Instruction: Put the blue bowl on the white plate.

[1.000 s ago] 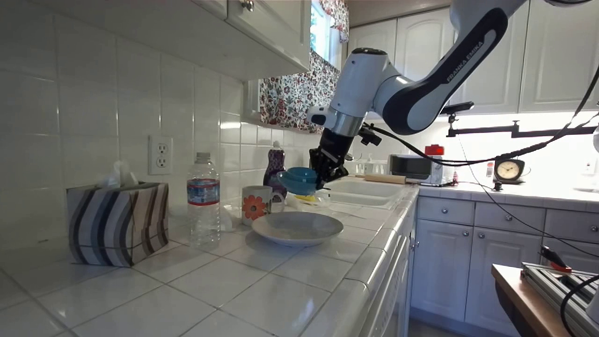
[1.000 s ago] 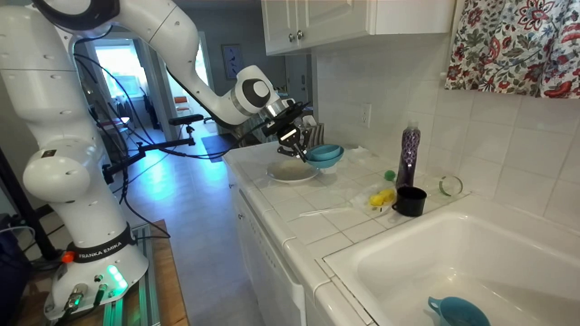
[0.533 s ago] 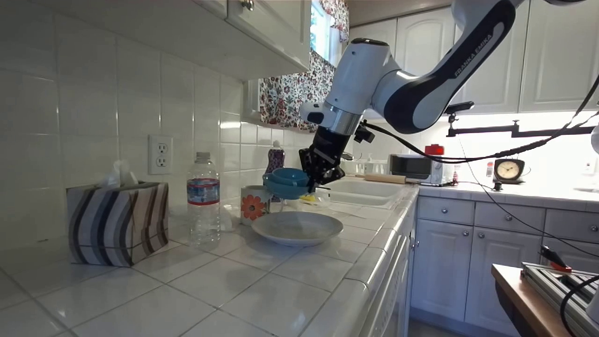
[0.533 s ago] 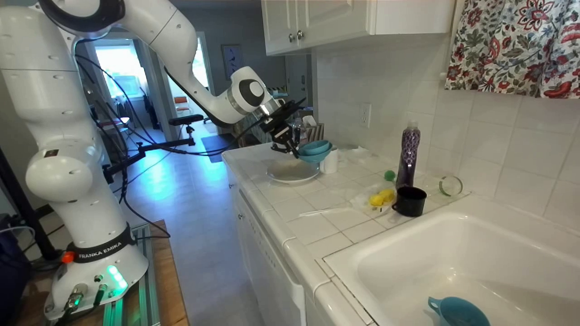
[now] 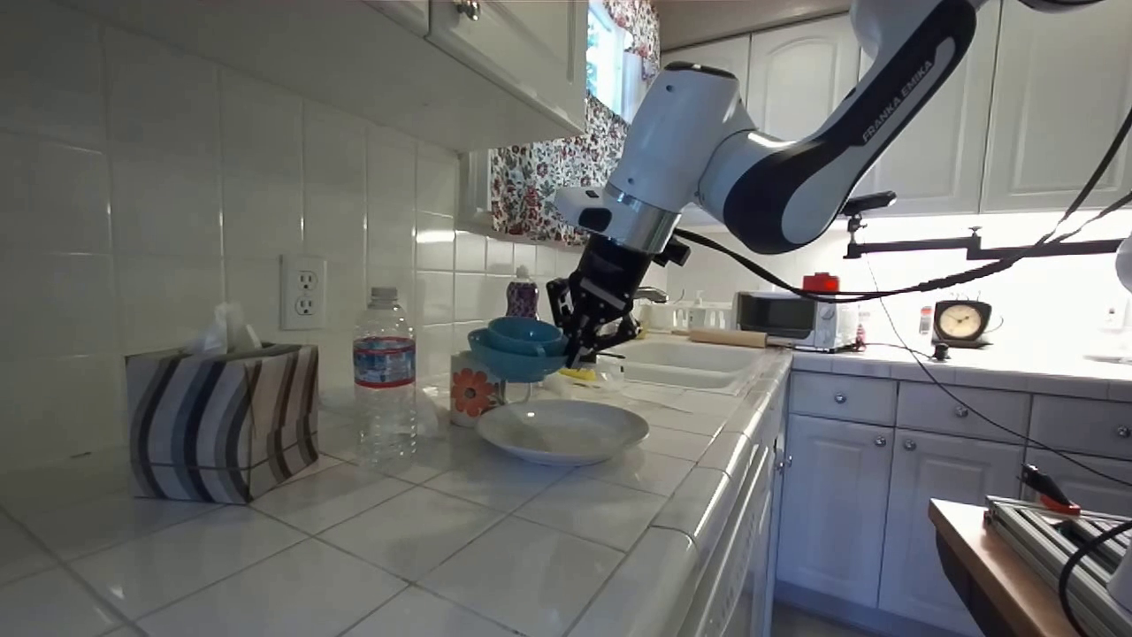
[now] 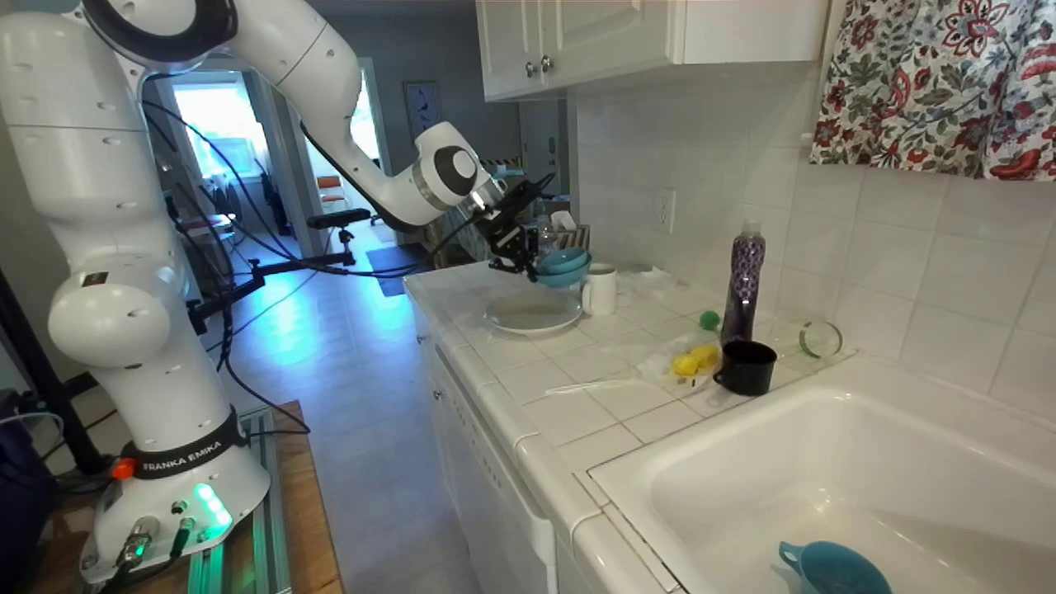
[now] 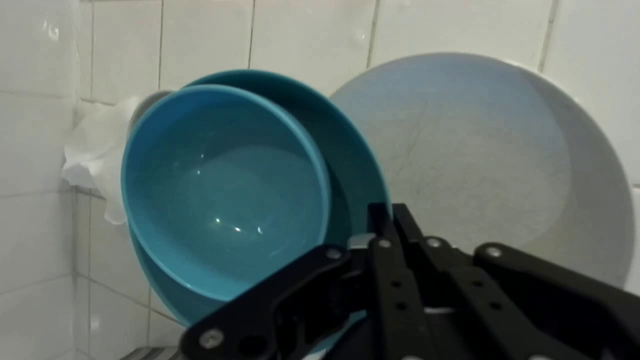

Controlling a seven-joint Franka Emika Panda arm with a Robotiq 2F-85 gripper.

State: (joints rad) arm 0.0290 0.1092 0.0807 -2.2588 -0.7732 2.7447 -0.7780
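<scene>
My gripper (image 7: 391, 212) is shut on the near rim of a glossy teal-blue bowl (image 7: 350, 155); one finger is inside the bowl, one outside. A smaller blue bowl (image 7: 225, 200) sits inside it. In both exterior views the blue bowl (image 5: 513, 364) (image 6: 563, 280) hangs in the air beside my gripper (image 5: 577, 358), slightly tilted. The white plate (image 5: 566, 435) lies on the tiled counter, lower than the bowl and toward the counter's front edge; it also shows in an exterior view (image 6: 535, 318). In the wrist view the bowl overlaps the left side of the plate (image 7: 475, 165).
A flowered mug (image 5: 471, 394) stands behind the plate, close under the bowls. A water bottle (image 5: 384, 389) and a striped tissue box (image 5: 225, 425) stand by the wall. A purple bottle (image 6: 742, 280) and black cup (image 6: 747, 367) stand near the sink (image 6: 742, 445).
My gripper and the stacked bowls have moved left in both exterior views, away from the sink along the counter. The plate has not moved. The grip on the rim is kept.
</scene>
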